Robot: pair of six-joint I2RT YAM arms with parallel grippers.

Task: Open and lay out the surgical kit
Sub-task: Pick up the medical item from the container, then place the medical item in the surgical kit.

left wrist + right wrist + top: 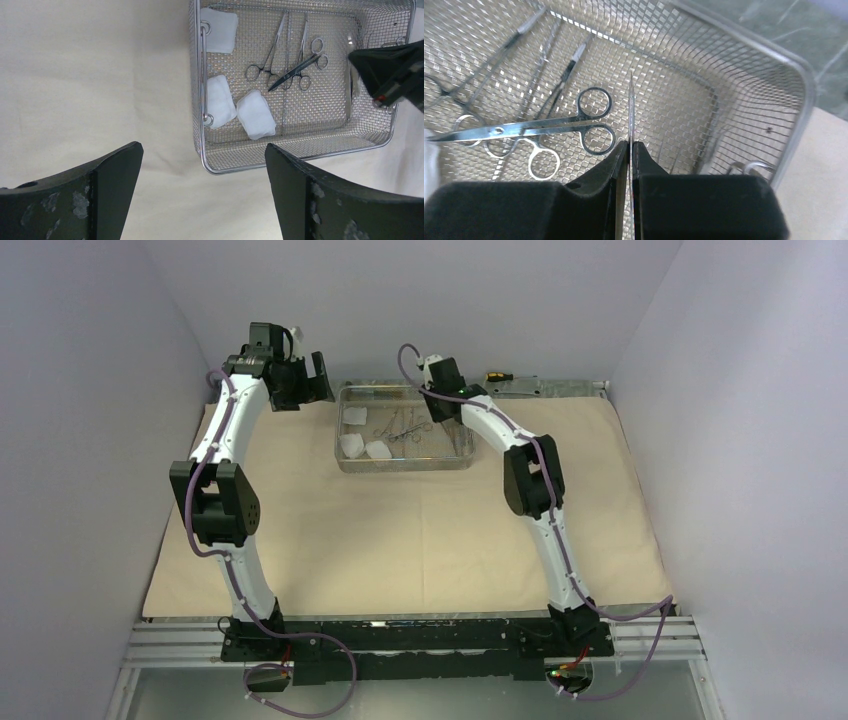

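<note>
The steel wire-mesh tray (400, 468) stands at the back of the spread beige wrap cloth (400, 540). Two ring-handled clamps (285, 65) and a pair of scissors lie crossed in its middle, and three white gauze pads (255, 114) lie at its left end. My right gripper (630, 144) reaches down into the tray's right end. It is shut on a slim pair of tweezers (631, 110), which stands on edge between the jaws and points ahead, beside the clamps (544, 127). My left gripper (203, 146) hangs open over the cloth (100, 75) by the tray's left corner, holding nothing.
A yellow-handled screwdriver (497, 374) lies on the metal strip behind the tray. Walls close in the table on the left, back and right. The tray's mesh walls (774, 45) rise close around my right gripper. Both arms lean in toward the tray.
</note>
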